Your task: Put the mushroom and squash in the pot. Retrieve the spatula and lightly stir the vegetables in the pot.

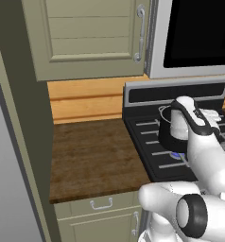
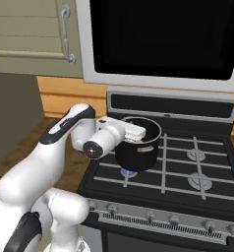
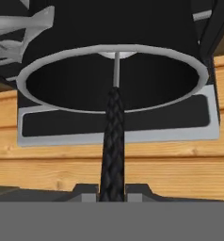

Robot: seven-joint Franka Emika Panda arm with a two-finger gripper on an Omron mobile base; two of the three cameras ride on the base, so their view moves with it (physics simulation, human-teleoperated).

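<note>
Claw closed tight on the spatula, gripping the lower end of its thin black handle, which has a braided, rope-like texture. Handle runs straight away from the fingers, then narrows to a slim grey metal shank that drops over the rim into the pot. A pale rounded bit shows at the far end of the shank, just inside the pot; can't tell if that's the spatula head or a veg. Mushroom & squash not made out in the dark interior.

Pot: black, cylindrical, matte wall w/ thin silvery rim, directly ahead of the claw. In the right base view the wrist lies horizontally at the pot's rim, and the pot sits on the stove grate over a small blue flame.

Stove: black top, straight grey grate bars, round burners, row of knobs on front edge. Beyond the pot, a glossy black panel in a grey frame, then honey-coloured wood planks w/ visible grain. To the claw's left, dark wood-grain counter; above, olive-green panelled cabinet w/ a metal loop handle.
</note>
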